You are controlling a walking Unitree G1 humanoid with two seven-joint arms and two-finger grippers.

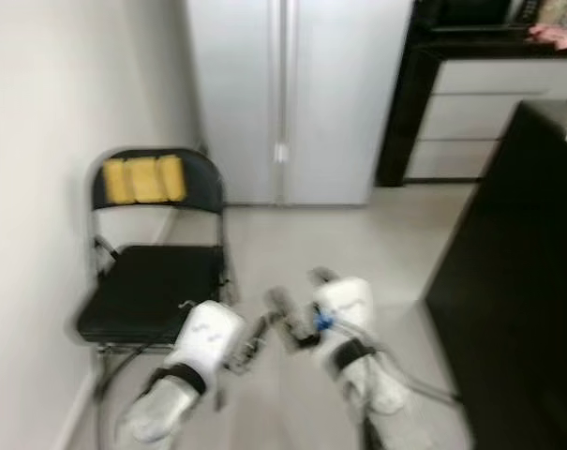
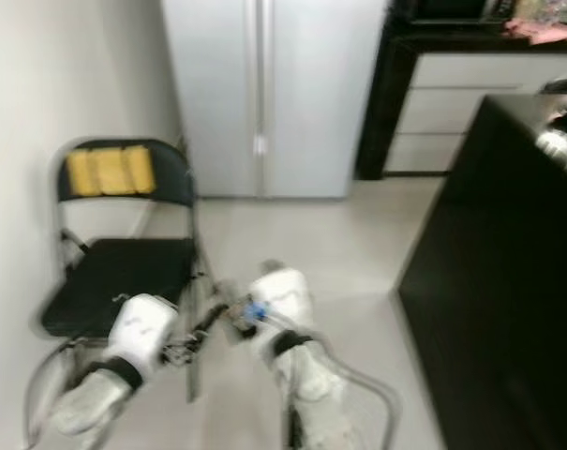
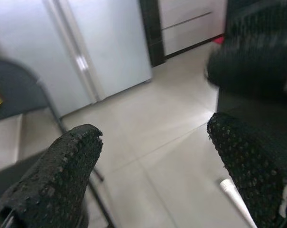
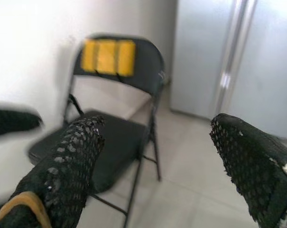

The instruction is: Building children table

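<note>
Room: a kitchen corner with a pale tiled floor [image 1: 358,239]; the head views are blurred; a white wall [image 1: 39,141] runs along the left
Far side: a tall silver refrigerator [image 1: 292,94] with two doors stands against the far wall; to its right a black-framed cabinet with white drawers [image 1: 470,112]; something pink [image 1: 557,36] lies on its top, too blurred to name
Right side: a black counter [image 1: 517,272] fills the near right; a blurred pale object sits at its far edge, not identifiable
Chair: a black folding chair [image 1: 152,281] stands at the left, beside the wall, seat facing the robot; three yellow strips [image 1: 144,178] side by side on its backrest; nothing lies on the seat
Left gripper [image 3: 152,156]: held low in front of the robot, just right of the chair seat, pointing toward the middle of the floor; its fingers [image 3: 62,171] stand wide apart with only floor between them; it holds nothing
Right gripper [image 4: 157,156]: held low beside the left one, near the middle of the floor; its two fingers [image 4: 72,166] are spread wide; in its wrist view the chair lies beyond the gap; it grips nothing
Arms: both silver forearms reach forward from the near edge, wrists close together
Task's thing: I can make out no children's table or parts of one; I cannot tell where it is
</note>
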